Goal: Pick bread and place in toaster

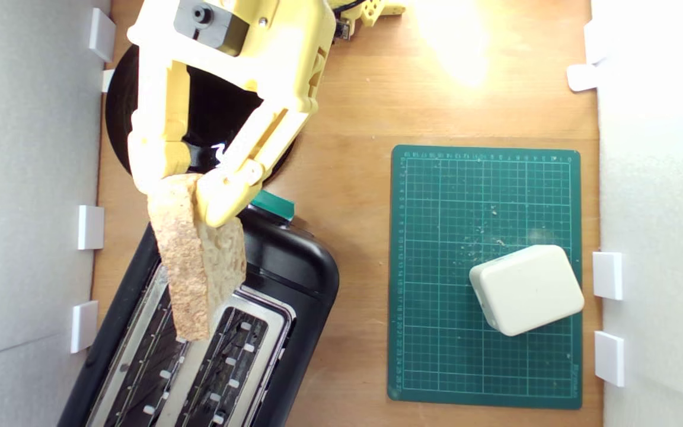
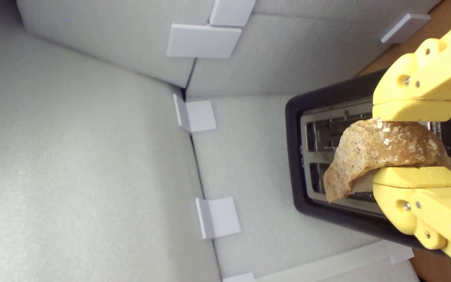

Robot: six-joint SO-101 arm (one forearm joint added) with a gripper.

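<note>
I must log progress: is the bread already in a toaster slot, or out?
Out. The gripper holds the bread above the toaster; both slots look empty.

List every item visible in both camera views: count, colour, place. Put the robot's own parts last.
Triangular slice of rustic bread: one, tan crumb with brown crust, held above the toaster's slots.
Rounded black two-slot toaster: one, silver top plate, green lever knob, lower part of the exterior view's left.
Round glossy black plate: one, behind the arm, upper part of the exterior view's left.
Green gridded cutting mat: one, crumb-dusted, exterior view's right.
Cream rounded plastic box: one, on the mat's far-right edge.
Wooden table: one, light brown, under everything.
White foam walls: both sides, with white clips.
Yellow pincer: one, closed on the bread's upper end.
</note>
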